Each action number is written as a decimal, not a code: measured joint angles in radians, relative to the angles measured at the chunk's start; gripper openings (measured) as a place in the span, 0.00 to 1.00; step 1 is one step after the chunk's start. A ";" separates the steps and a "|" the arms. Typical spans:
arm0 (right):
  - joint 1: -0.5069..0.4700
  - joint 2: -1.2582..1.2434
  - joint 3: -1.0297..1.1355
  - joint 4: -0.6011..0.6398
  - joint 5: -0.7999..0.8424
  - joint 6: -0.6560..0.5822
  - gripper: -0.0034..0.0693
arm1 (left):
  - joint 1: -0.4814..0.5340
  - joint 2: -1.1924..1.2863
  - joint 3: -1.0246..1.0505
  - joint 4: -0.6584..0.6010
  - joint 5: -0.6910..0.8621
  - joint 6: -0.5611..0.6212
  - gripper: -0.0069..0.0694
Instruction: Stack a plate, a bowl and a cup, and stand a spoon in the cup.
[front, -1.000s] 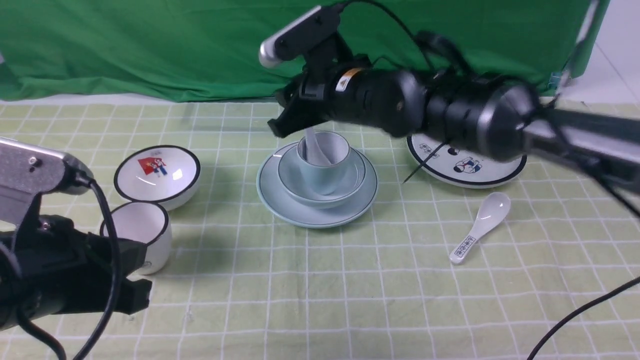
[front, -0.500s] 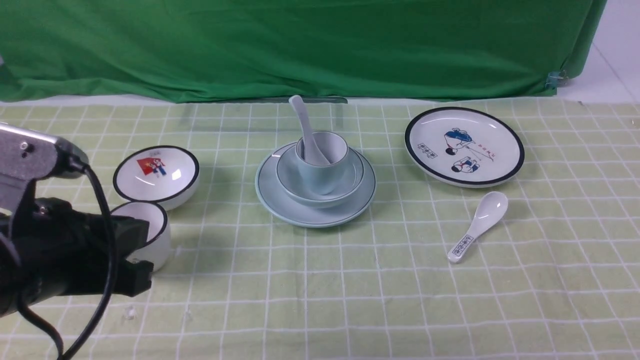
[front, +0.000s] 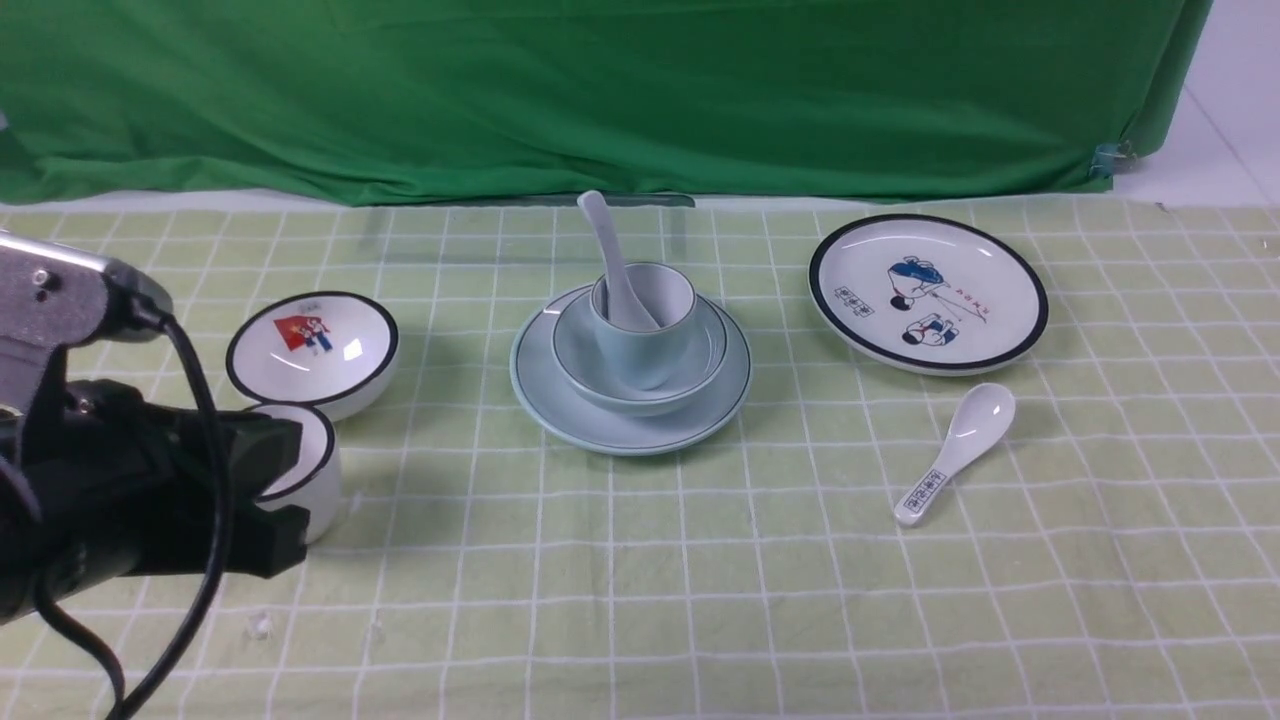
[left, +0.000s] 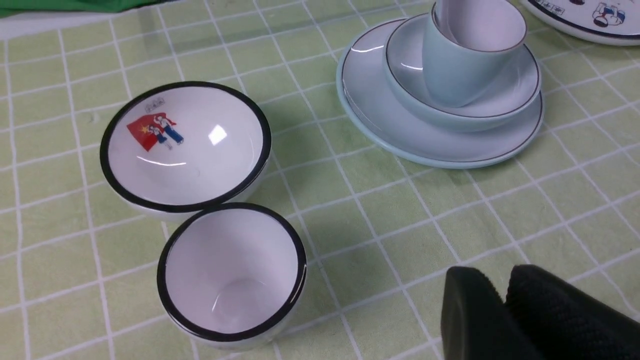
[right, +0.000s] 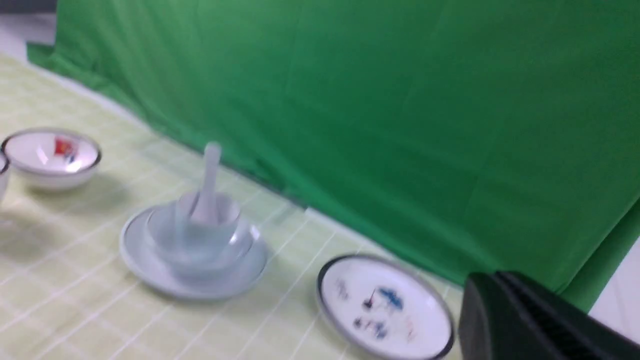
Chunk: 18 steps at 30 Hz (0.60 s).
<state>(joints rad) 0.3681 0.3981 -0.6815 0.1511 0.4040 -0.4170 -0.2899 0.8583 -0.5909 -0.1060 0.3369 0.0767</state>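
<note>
The pale blue-green plate (front: 600, 420) lies mid-table with the bowl (front: 705, 355) on it and the cup (front: 650, 345) in the bowl. The plain spoon (front: 603, 240) stands in the cup, handle leaning up and left; nothing touches it. My left gripper (front: 285, 500) hovers at the near left, in front of the white cup, well left of the stack. In the left wrist view its fingers (left: 470, 300) are shut and hold nothing. My right gripper (right: 487, 285) is out of the front view; its blurred wrist view shows it shut and empty, far from the stack (right: 192, 240).
A white black-rimmed bowl with a red picture (front: 312, 345) and a white black-rimmed cup (front: 310, 470) stand at the left. A white plate with cartoon figures (front: 928, 292) and a printed spoon (front: 955, 450) lie at the right. A green cloth (front: 600, 90) hangs behind.
My right arm, over the stack a second ago, has let go of the spoon and pulled out of the front view. The left arm has crept slightly towards the white cup.
</note>
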 joint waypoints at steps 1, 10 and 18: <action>0.000 -0.031 0.046 0.000 0.004 0.015 0.06 | 0.000 0.000 0.000 0.000 -0.003 0.000 0.17; 0.000 -0.115 0.303 -0.025 0.010 0.173 0.07 | 0.000 0.000 0.000 0.000 -0.040 0.000 0.18; 0.000 -0.128 0.360 -0.050 0.008 0.184 0.09 | 0.000 0.000 0.000 0.000 -0.044 -0.001 0.19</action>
<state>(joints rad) 0.3680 0.2703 -0.3216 0.1014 0.4124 -0.2331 -0.2899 0.8583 -0.5909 -0.1060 0.2928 0.0755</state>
